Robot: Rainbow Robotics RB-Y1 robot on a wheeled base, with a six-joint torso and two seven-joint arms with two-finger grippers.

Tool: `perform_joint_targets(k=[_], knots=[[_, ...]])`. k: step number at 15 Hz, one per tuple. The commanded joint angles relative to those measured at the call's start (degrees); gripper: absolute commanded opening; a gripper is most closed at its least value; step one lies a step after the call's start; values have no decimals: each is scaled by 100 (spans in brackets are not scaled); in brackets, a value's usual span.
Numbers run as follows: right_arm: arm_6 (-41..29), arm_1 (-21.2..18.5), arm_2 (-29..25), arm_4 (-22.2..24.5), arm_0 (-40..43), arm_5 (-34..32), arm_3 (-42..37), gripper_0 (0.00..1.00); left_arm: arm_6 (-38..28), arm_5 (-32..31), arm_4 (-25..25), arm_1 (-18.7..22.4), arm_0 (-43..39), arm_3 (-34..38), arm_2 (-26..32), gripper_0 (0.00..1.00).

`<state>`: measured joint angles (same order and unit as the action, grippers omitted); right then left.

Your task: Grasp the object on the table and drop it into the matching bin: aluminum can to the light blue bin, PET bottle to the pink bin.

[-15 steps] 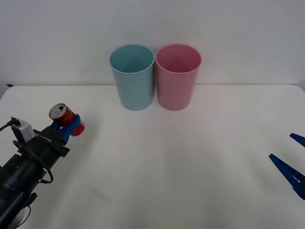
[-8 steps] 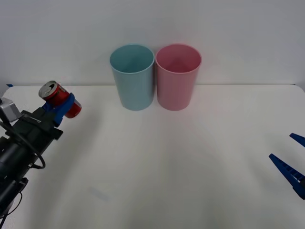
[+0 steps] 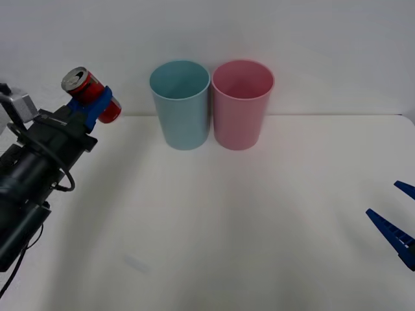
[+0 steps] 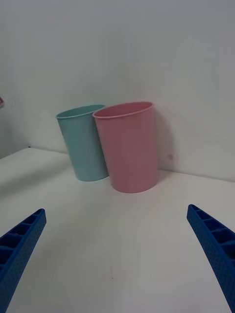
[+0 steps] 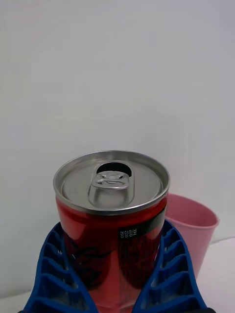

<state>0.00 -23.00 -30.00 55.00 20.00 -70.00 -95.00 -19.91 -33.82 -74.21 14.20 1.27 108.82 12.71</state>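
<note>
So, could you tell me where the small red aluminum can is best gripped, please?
Around its mid-body, from the side. The left claw holds the small red aluminum can this way: blue fingers wrap the round wall below the silver lid, leaving the top free. The right claw waits open.

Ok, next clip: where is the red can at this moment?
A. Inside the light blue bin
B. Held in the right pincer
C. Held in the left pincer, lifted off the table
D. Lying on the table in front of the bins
C: the left pincer is shut on the aluminum can, raised above the table, to the left of the light blue bin; the right pincer stays open and empty.
</note>
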Motion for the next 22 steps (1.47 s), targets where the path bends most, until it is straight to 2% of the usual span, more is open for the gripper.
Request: perform_joint_targets(k=[1, 9, 17, 22], knots=[[0, 0, 0, 0, 0, 0, 0, 100, -320, 7, -287, 30, 761, -485, -163, 1], [0, 0, 0, 0, 0, 0, 0, 100, -92, -10, -885, 100, 2765, -2559, -383, 2], [0, 0, 0, 0, 0, 0, 0, 100, 286, -10, -1351, 83, 4602, -4958, -532, 2], [0, 0, 0, 0, 0, 0, 0, 100, 383, -1, -1386, 83, 4778, -5178, -576, 4]])
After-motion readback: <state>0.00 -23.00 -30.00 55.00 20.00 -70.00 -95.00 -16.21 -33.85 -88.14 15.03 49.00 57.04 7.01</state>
